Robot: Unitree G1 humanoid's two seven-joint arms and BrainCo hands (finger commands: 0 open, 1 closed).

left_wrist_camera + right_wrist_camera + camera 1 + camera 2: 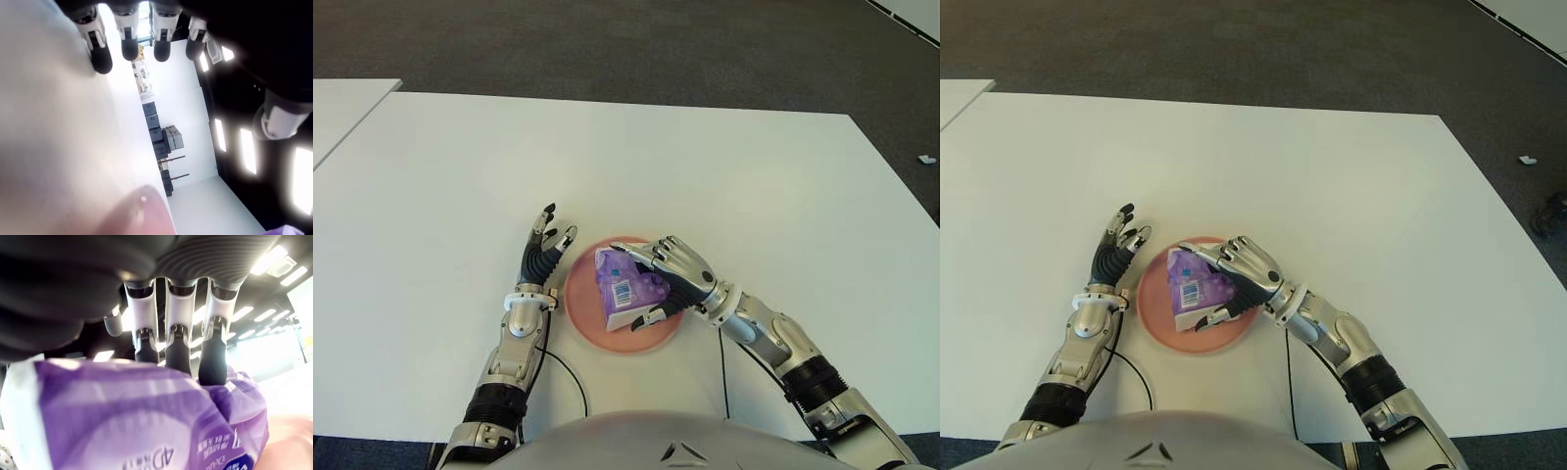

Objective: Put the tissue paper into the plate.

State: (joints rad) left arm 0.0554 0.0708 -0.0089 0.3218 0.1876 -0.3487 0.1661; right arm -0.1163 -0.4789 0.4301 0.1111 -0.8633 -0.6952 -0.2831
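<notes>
Right hand [664,279] fills space over plate [582,318], fingers around tissue pack [625,291]. Left hand [544,250] crowds plate's left rim. Table [705,176] beyond both bare.

The 2 eye views look down from the head onto the white table [607,147], sharing the pink plate [582,318] and both arms. Each wrist view sits very close behind its own fingers [177,352], angled upward toward ceiling lights.

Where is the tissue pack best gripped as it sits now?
Across its narrow sides, coming from above and the right, probably, as the right robot hand already does: the purple tissue pack sits tilted on the pink plate, fingers over its top, thumb below. The left robot hand shows left of the plate.
</notes>
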